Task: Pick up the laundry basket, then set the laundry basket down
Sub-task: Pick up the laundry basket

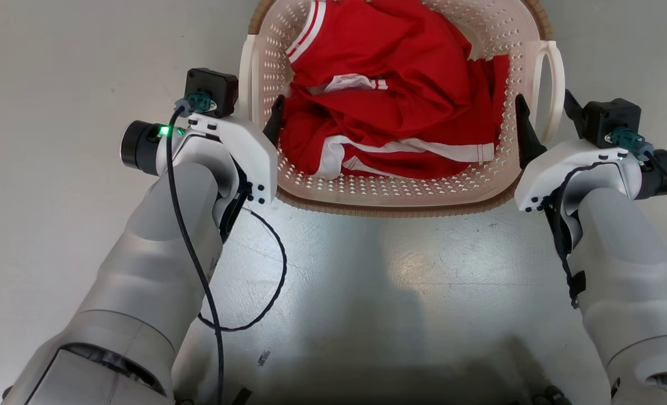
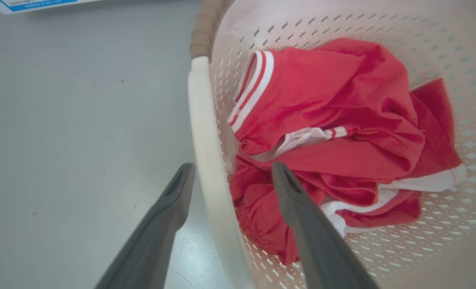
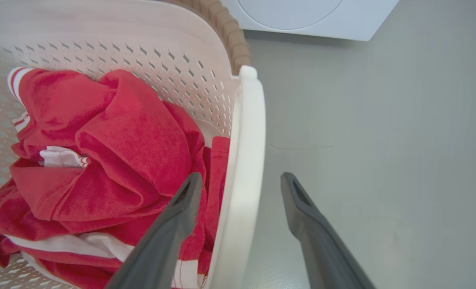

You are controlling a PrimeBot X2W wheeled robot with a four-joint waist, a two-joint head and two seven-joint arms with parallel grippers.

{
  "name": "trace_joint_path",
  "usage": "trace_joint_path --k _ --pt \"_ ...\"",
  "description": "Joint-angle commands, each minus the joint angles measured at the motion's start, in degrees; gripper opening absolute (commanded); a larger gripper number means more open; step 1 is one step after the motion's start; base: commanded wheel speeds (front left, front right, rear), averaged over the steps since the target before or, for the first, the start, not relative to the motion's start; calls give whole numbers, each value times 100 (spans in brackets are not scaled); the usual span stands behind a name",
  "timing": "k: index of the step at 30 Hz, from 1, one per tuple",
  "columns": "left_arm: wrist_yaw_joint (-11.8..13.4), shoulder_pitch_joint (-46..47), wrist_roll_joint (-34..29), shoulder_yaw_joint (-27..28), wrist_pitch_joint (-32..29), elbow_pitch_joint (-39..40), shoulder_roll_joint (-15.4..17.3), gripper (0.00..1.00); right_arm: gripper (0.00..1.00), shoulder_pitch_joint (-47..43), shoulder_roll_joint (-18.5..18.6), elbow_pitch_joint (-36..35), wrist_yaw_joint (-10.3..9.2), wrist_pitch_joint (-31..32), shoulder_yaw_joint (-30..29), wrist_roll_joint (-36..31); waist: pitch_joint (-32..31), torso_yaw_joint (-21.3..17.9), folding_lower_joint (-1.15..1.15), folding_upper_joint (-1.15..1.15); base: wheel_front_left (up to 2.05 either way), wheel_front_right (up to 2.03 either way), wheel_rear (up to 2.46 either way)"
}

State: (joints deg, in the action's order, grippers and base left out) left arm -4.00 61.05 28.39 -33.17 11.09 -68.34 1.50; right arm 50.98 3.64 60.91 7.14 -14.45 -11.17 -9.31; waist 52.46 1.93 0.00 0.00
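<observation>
While astride both side handles with nothing clamped, take the grasp before any lift. Fingers wide apart on the left gripper (image 2: 233, 165): one outside the left handle (image 2: 205, 140), one inside over the red clothes (image 2: 334, 120); touching the cloth or not, cannot tell. Same on the right gripper (image 3: 242, 176): wide apart, astride the right handle (image 3: 246, 140), grasping nothing. At upper middle of the head view, the laundry basket (image 1: 395, 188), seemingly down on the grey floor (image 1: 57, 225), squarely between the two wrists.

Close on bare plastic only; keep the inner fingers from pinching cloth against a handle, likely a slippery hold. Squeeze both sides together, then raise at one pace, keeping the brown rim (image 1: 395, 211) level so as not to tip the load.

Round about: a washing machine (image 3: 314, 16) at the top of the right wrist view, beyond the basket and apart from it, no hindrance to a straight lift. A white-and-blue sheet corner (image 2: 33, 4) at upper left of the left wrist view. A black cable (image 1: 271, 281) looping below the left wrist at lower left-centre of the head view, near the basket's near edge; watch against snagging.
</observation>
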Motion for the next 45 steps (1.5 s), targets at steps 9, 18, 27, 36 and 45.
trace_joint_path --k 9,18,27,36,45 --pt "120 125 247 -240 -42 -50 138 100 100 2 -76 107 35 -55 228 44 81 -12 0 0 0 0 0" --pt "162 229 409 -502 -107 -141 138 100 100 100 -76 244 35 -55 462 240 94 -52 0 0 0 0 0" --pt "185 270 523 -718 -94 -239 138 100 100 78 -76 309 35 -55 537 296 129 -73 0 0 0 0 0" --pt "184 310 637 -938 -33 -224 138 58 86 61 -76 380 35 -55 495 273 166 -59 0 0 0 0 0" --pt "221 349 713 -1141 21 -234 138 0 0 119 -76 558 35 -55 615 437 181 -42 0 0 0 0 0"
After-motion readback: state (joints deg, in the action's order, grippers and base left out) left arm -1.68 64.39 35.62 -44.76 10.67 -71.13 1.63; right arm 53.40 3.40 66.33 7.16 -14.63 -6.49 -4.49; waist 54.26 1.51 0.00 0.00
